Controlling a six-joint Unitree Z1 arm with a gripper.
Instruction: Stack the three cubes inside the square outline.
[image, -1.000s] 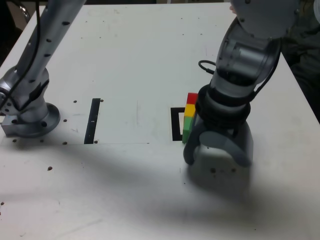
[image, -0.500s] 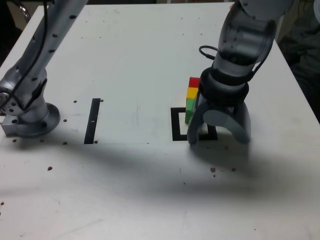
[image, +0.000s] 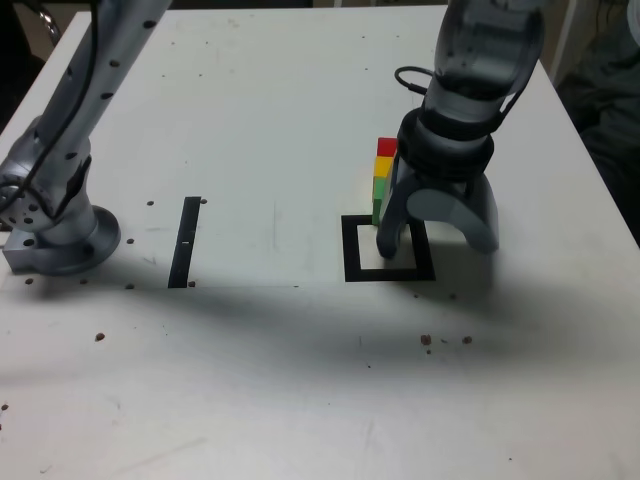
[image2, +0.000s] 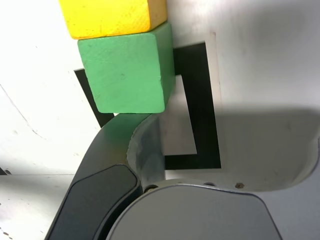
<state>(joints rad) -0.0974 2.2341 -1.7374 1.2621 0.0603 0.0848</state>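
A: Starting nearest the exterior camera, what do you see on the tabletop (image: 270, 400)?

B: You see the near border of the square outline (image: 385, 275); the black strip (image: 185, 242) lies well apart, toward the exterior view's left.

A: Next, what is the state of your end effector (image: 437, 248)?

B: Its jaws are spread. In the exterior view, one finger (image: 390, 235) overlaps the outline's interior.

A: Where are your cubes?

B: In the wrist view, the green cube (image2: 127, 75) meets that fingertip visually; you cannot confirm contact. The cube covers part of the outline's border. Beyond it, find the yellow cube (image2: 110, 17) against the green one, then, in the exterior view, the red cube (image: 387, 147) next to the yellow. The arm partly hides all three from you there.
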